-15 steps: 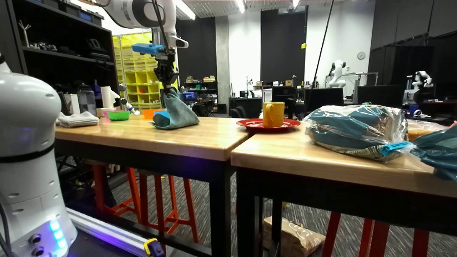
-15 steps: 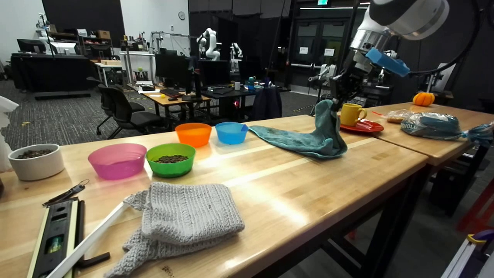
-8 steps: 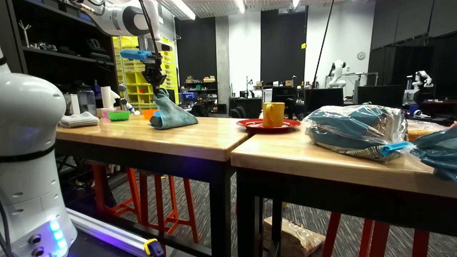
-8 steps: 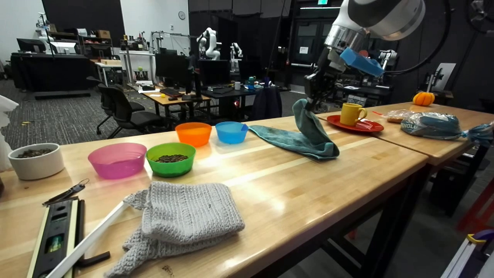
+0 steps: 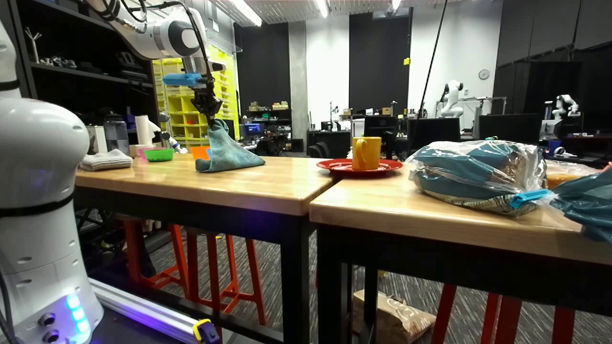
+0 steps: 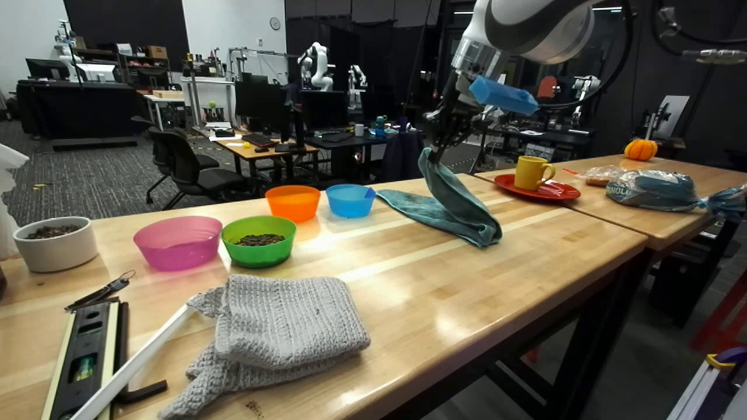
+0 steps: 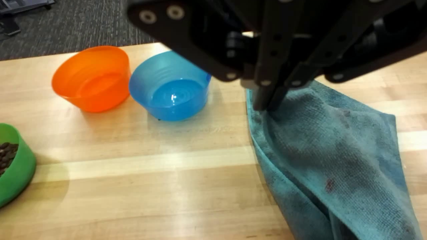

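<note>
Claw [image 7: 268, 105] clenched on teal cloth [image 7: 337, 156]; green bowl [image 6: 259, 255] and white bowl [image 6: 57, 255] hold brown bits [image 6: 261, 240].

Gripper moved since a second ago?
Yes: in an exterior view the gripper, holding the teal towel, has shifted away from the yellow mug, toward the blue bowl.
</note>
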Robot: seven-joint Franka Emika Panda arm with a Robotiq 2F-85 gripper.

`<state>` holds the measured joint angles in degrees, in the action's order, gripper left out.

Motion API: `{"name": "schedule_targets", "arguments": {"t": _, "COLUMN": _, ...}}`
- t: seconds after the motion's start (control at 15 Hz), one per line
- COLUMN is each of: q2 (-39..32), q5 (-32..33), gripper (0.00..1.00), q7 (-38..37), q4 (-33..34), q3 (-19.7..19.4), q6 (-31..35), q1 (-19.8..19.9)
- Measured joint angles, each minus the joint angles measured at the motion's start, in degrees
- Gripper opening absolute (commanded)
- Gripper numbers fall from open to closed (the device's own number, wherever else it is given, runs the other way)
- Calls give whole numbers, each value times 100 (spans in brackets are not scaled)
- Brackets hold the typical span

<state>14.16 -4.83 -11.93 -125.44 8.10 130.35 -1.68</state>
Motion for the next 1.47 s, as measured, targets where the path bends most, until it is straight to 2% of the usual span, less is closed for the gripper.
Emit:
{"name": "schedule_targets", "arguments": {"t": 0.8, "q2": -1227, "q5": 1551, "gripper": 1, "q7": -1614, "q4": 1159, "q3": 146, "q6": 54, "q1": -141}}
{"name": "schedule_targets", "arguments": {"t": 1.13, "q2": -1711, "q5": 2018, "gripper": 1, "q7": -2108, "q4": 1698, "q3": 115, "q6": -343, "q1": -243}}
{"name": "schedule_targets", "arguments": {"t": 1.47, "q2": -2123, "q5": 2227, "gripper": 1, "q7": -2281, "q4": 2268, "q3": -16, "q6": -797, "q1": -382}}
